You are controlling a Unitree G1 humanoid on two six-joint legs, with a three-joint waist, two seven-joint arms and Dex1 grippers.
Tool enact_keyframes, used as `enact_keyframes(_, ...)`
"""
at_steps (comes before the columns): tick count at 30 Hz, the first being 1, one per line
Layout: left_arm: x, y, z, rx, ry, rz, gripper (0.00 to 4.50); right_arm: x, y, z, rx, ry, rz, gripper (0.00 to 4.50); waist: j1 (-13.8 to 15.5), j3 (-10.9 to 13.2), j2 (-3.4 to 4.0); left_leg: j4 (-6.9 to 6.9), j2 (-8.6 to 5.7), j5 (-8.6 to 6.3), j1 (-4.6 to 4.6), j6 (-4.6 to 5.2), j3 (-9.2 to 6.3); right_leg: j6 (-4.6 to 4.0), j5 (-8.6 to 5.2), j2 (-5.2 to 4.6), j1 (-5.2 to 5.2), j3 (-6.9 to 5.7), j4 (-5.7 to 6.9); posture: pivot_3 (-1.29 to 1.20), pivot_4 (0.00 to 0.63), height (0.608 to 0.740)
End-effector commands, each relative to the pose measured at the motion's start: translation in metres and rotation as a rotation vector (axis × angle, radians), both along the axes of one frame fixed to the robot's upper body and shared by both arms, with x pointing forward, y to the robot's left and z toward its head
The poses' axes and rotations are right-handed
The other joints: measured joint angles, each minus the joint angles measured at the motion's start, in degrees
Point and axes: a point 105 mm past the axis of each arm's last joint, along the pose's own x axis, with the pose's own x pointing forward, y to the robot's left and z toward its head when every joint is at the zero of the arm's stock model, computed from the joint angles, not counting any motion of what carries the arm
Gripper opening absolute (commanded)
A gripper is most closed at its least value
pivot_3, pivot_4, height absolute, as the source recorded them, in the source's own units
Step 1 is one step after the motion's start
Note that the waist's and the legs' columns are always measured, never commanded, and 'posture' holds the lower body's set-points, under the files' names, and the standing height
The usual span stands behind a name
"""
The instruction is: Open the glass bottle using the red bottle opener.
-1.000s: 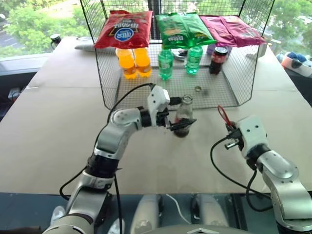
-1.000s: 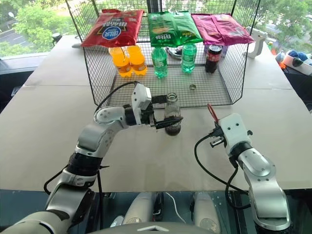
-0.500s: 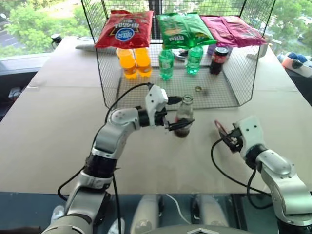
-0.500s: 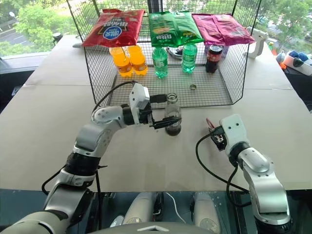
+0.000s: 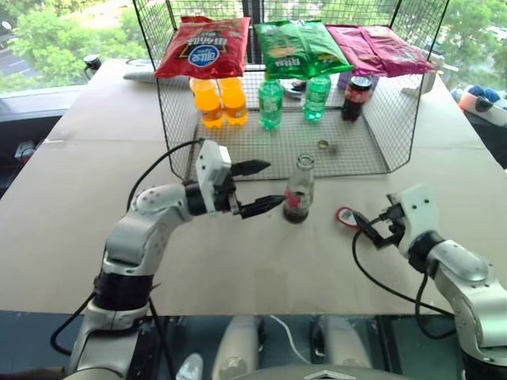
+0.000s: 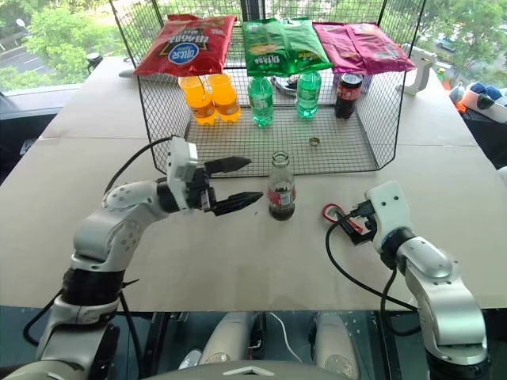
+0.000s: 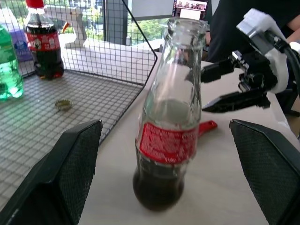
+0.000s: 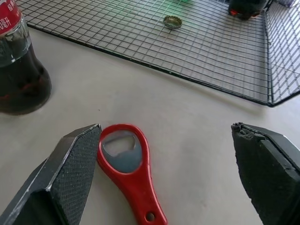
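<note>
Big tan table (image 5: 95,229) takes up most of the scene, with windows and green trees behind it. Toward the back sits a wire mesh cage (image 5: 170,119), chip bags draped on top and orange, green and cola bottles lined up inside, plus a loose crown cap (image 5: 322,144) lying on its mesh floor.

Out front of the cage, the glass bottle (image 5: 299,190) stands upright on the table by itself, mouth uncapped, dark liquid at the bottom, red label around the middle. Left gripper (image 5: 257,188) hangs just to the bottle's left, jaws spread wide, touching nothing. Right gripper (image 5: 371,228) is low on the other side, jaws also wide apart and empty. The red bottle opener (image 5: 346,217) lies flat on the table between the bottle and that gripper, right at its fingertips.
</note>
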Motion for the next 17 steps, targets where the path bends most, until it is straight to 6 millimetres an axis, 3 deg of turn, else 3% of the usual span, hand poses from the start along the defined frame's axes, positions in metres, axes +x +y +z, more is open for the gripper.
enact_keyframes(1,-0.007,0.013,0.008,0.007,-0.019,0.039,4.5,-0.019,0.0,0.018,0.008,-0.061,0.089,4.49,0.0,0.0,0.0,0.0,0.0,0.0,0.0,0.0,0.0,0.01,-0.01,0.0,0.0,0.0,0.0,0.0,0.15,0.74)
enact_keyframes(4,-0.013,0.037,-0.001,0.044,0.011,0.117,4.5,-0.048,-0.013,0.018,-0.011,-0.027,0.142,4.49,0.0,0.0,0.04,0.0,0.01,0.0,0.04,0.0,0.0,0.01,-0.02,0.0,0.03,0.01,0.0,0.0,0.15,0.74)
enact_keyframes(9,-0.022,0.057,-0.008,0.067,0.053,0.192,4.5,-0.073,-0.038,0.013,-0.058,0.028,0.124,4.49,0.0,0.0,0.03,-0.01,0.07,-0.01,0.08,-0.01,0.02,0.2,-0.14,-0.04,0.05,0.02,-0.02,0.0,0.15,0.74)
enact_keyframes(17,-0.024,0.082,-0.016,0.073,0.086,0.31,4.5,-0.084,-0.056,0.007,-0.061,0.046,0.107,4.49,0.0,0.0,0.03,0.0,0.09,-0.17,0.17,-0.28,0.04,0.21,-0.14,-0.2,0.02,0.0,-0.01,0.0,0.15,0.74)
